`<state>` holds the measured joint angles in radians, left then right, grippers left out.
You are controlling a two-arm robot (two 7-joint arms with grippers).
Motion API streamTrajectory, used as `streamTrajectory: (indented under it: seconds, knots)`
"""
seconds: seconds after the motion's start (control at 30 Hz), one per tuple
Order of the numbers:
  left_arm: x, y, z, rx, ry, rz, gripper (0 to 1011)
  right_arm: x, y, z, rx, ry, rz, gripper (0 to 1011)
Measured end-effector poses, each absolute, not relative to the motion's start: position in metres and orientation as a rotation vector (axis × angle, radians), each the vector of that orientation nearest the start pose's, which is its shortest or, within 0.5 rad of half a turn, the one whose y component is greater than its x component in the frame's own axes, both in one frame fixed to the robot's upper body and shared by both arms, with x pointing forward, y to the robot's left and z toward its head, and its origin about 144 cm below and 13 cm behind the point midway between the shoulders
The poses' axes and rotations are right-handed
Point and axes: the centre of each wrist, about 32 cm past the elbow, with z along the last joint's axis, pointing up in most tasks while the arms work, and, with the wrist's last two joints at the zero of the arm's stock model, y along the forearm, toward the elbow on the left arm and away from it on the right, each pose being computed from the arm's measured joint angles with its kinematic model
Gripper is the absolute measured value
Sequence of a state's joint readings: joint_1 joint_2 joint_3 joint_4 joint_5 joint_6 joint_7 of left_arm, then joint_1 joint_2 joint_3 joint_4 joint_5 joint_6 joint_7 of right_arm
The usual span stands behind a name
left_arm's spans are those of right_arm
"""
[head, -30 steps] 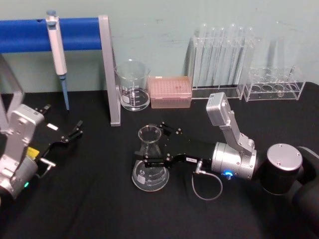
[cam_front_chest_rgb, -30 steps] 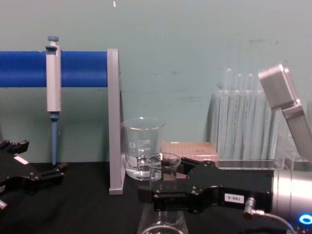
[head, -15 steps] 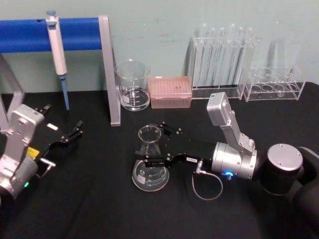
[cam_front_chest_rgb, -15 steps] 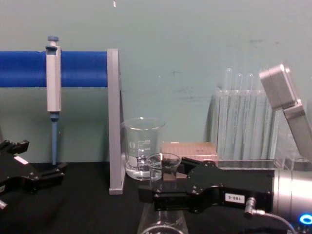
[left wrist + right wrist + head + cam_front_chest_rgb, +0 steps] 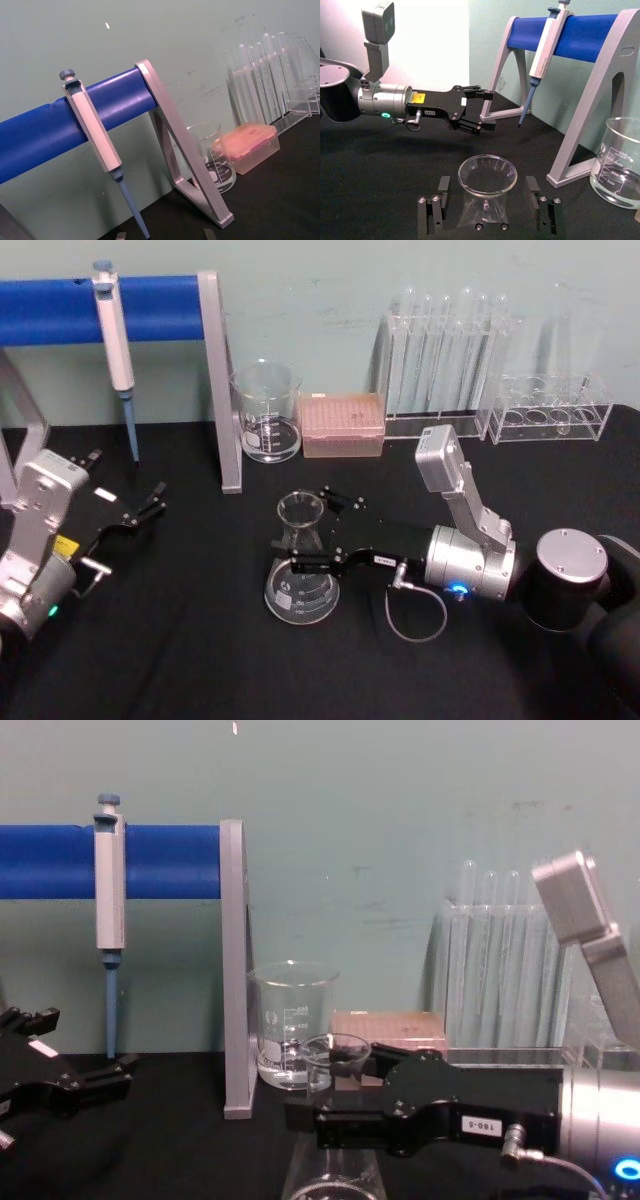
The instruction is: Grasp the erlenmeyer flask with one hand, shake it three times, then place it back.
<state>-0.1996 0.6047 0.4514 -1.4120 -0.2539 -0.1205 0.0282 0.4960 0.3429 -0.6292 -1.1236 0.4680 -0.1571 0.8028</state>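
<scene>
The erlenmeyer flask (image 5: 300, 582) stands upright near the middle of the black surface (image 5: 200, 660), with its wide base flat on the cloth and white markings on its lower wall. The right claw (image 5: 300, 522) reaches in from the flask's 3 o'clock on its silver-grey arm, level with the neck just under the flared rim. Its two flat jaws are spread, one on each side of the neck. In the right wrist view a gap shows between each jaw and the glass, so the claw brackets the flask without pinching it.

The left claw (image 5: 127, 478) sits low over the surface at the flask's 9 o'clock, well apart from it. Its jaws are spread and hold nothing.

At the flask's 12 o'clock, farther back, a straight-sided beaker (image 5: 267, 425) stands beside the grey leg of a stand. A pink tip box (image 5: 342, 425) sits just beside the beaker, at the flask's 1 o'clock. A pipette (image 5: 115, 340) hangs from the stand's blue bar (image 5: 60, 308) at 10 o'clock. Tall test tubes (image 5: 440, 350) stand in a clear rack at 2 o'clock, against the back wall.
</scene>
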Motion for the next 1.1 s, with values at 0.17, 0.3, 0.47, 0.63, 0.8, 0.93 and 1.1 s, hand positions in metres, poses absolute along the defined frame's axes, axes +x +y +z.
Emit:
streamTrajectory:
  seconds: [0.17,0.3,0.47,0.63,0.8,0.93,1.1]
  knots:
    - [0.4886,0.3097,1.1398,0.304,-0.285,1.248,1001,0.5624,-0.2112,1.1435,-0.079,-0.036,-0.386,816]
    - [0.4886,0.3097,1.1398,0.304,-0.285,1.248,1001,0.5624,-0.2112,1.1435,-0.079,-0.036,-0.386,732]
    - [0.4886,0.3097,1.1398,0.304,-0.285,1.248,1001,0.5624,-0.2112,1.1435,-0.079,-0.036,-0.386,542]
    - [0.4886,0.3097,1.1398,0.304,-0.285,1.248,1001,0.5624,-0.2112,1.1435,-0.079,-0.036,-0.386,453]
    - [0.4886,0.3097,1.1398,0.304,-0.285,1.248,1001,0.5624,-0.2112,1.1435,-0.079,-0.036,-0.386,453]
    - [0.4886,0.3096,1.1398,0.304,-0.285,1.248,1001,0.5624,-0.2112,1.1435,-0.079,-0.036,-0.386,456]
    - [0.4886,0.3097,1.1398,0.304,-0.285,1.248,1001,0.5624,-0.2112,1.1435,-0.079,-0.036,-0.386,453]
